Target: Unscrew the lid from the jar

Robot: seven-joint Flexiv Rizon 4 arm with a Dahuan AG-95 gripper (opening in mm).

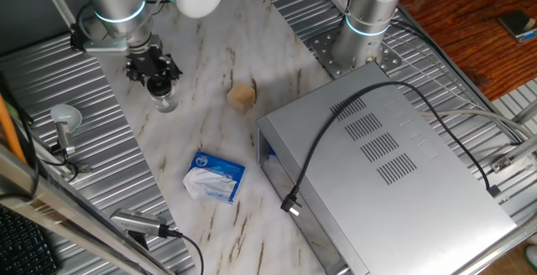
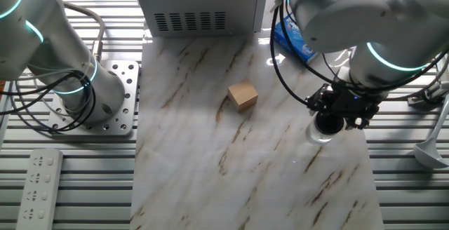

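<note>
The black two-finger end effector (image 1: 154,67) sits right down over the small round black lid (image 2: 328,123) of the short clear glass jar (image 1: 164,101) on the marble tabletop (image 1: 210,132), fingers apparently pinching it. Nothing braces the jar: twisting may simply spin it, or tip it.

A pale marble-patterned worktop (image 1: 210,132) with brown veins runs through the middle, flanked by ribbed grey metal panels (image 1: 75,116). A large grey metal box (image 1: 394,174) with vent slots fills the lower right, a black cable (image 1: 336,141) draped over it. A reddish wood tabletop (image 1: 453,15) shows at upper right. Soft overhead light glints off the marble.
</note>
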